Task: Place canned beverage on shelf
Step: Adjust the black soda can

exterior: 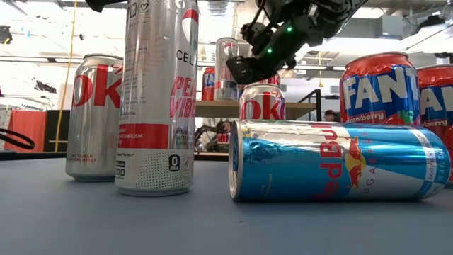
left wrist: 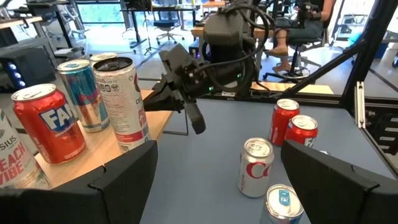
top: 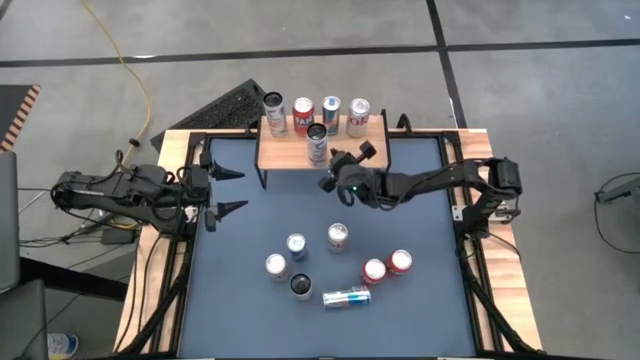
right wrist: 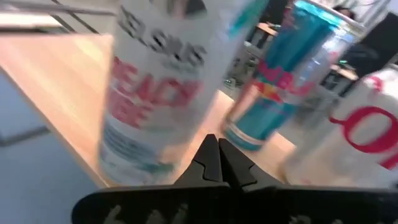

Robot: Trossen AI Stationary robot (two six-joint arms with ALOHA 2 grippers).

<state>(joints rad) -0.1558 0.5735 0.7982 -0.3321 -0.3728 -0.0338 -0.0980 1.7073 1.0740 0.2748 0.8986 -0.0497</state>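
**Fifth can set on the shelf; right gripper empty beside it**

Left of the shelf [top: 318, 148], at the table's left edge, the left gripper [top: 226, 190] waits with its fingers spread wide and nothing between them. It is well apart from every can.

On the shelf itself, four cans stand upright in a row along the back. A fifth, the tall white can [top: 317, 143], stands upright at the shelf's front edge, ahead of the row and near the middle.

Just right of that can, the right gripper [top: 334, 172] hovers with its fingers pressed together and their tips over the shelf, holding nothing. Its wrist view shows the closed tips pointing at the white can's base. Whether the tips touch the can cannot be told.

Forward of the shelf, seven cans remain on the dark mat [top: 240, 300]: six upright and a blue can [top: 346, 297] lying on its side.

Judgement: the placing step for the white can looks nearly complete. The next move calls for the right arm to nudge the can along the shelf with its closed fingers, then open over one of the mat's cans. Shelf room is tight.
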